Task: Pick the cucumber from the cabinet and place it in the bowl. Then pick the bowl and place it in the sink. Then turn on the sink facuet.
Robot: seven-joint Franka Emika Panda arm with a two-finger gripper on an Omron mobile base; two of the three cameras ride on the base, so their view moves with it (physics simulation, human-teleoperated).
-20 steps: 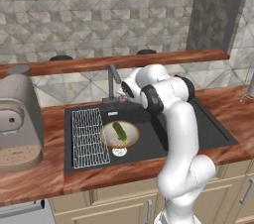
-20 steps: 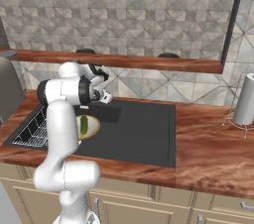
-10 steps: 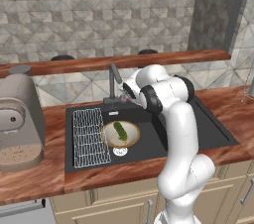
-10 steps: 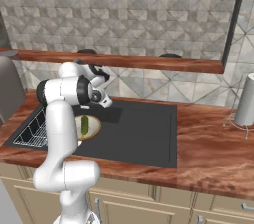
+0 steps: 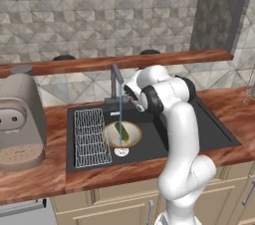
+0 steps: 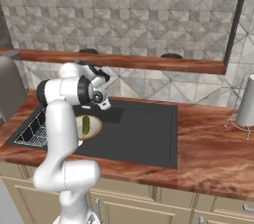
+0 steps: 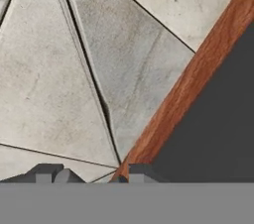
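Water now runs: a thin blue stream absent half a second ago.

Left base view: sink facuet (image 5: 116, 80) centre frame, just left of my gripper (image 5: 130, 94); stream falls into bowl (image 5: 132, 138), cucumber (image 5: 121, 131) inside, both in sink (image 5: 209, 130).

Right base view: bowl holds cucumber, centre left.

Hand view: fingertips (image 7: 48, 173) apart, holding nothing.

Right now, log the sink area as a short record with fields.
cucumber: lying in the bowl
bowl: on the sink floor, beside the wire rack
sink: black basin set in the wooden counter
faucet: running, thin water stream falling into the bowl
gripper: beside the faucet, near the back wall; jaw state unclear
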